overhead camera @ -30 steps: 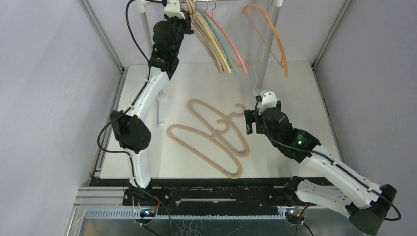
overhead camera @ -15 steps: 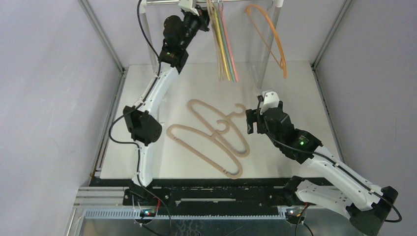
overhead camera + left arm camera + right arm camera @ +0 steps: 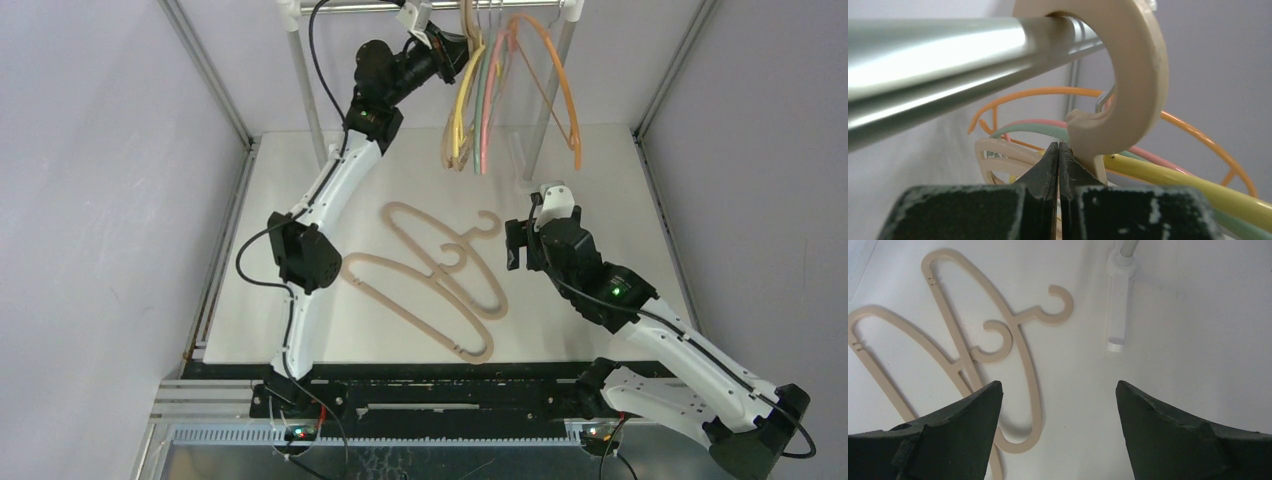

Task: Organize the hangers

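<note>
Rail (image 3: pixel 948 55) — hung hangers (image 3: pixel 460 115) bunched | post (image 3: pixel 1117 310) beside two tan hangers (image 3: pixel 1015 322)

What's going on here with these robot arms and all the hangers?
Two arms are putting hangers onto a rail. The left gripper, shut and holding nothing, is up at the rail beside a beige hanger hooked over it, with thin coloured hangers alongside. The right gripper hovers open over two beige hangers lying on the table, not yet picked up.
</note>
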Controlling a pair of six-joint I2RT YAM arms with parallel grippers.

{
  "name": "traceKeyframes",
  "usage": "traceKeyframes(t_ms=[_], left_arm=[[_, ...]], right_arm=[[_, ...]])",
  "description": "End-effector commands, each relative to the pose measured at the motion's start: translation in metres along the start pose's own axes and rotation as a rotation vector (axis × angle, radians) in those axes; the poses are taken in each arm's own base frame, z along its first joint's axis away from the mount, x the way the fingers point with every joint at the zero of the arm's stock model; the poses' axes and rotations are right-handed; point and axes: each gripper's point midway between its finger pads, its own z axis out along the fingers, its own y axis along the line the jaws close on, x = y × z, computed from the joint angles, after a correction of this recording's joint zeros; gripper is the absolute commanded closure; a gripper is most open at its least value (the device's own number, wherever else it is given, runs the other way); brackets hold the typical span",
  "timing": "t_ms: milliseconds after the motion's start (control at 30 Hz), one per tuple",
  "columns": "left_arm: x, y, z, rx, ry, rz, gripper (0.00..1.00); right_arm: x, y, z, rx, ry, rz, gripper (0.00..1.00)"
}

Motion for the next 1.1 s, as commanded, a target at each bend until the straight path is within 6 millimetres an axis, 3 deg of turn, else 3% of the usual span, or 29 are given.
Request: traceKeyframes(t_ms=[0, 100, 267, 500, 600, 1067], left_arm=[[-0.009, -0.075, 0.003, 0.262, 0.011, -0.077, 0.97], [-0.006, -0.090, 0.005, 0.295, 0.018, -0.101, 0.97], [0.004, -0.097, 0.009, 0.287, 0.037, -0.119, 0.96], [0.016, -0.086, 0.011, 0.229, 0.062, -0.115, 0.93], [0.020, -0.083, 0.009, 0.210, 0.078, -0.109, 0.87], [0.059, -0.047, -0.026, -0.004, 0.247, -0.039, 0.74]], right_arm=[[-0.009, 0.002, 0.001, -0.001, -0.032, 0.046, 0.09], [-0.009, 0.003, 0.002, -0.005, -0.031, 0.051, 0.09], [-0.009, 0.003, 0.000, -0.008, -0.032, 0.059, 0.09], [-0.009, -0.005, -0.008, 0.006, -0.042, 0.066, 0.09], [-0.009, -0.006, -0.011, 0.010, -0.045, 0.070, 0.09], [-0.007, -0.012, -0.026, 0.003, -0.052, 0.088, 0.08]])
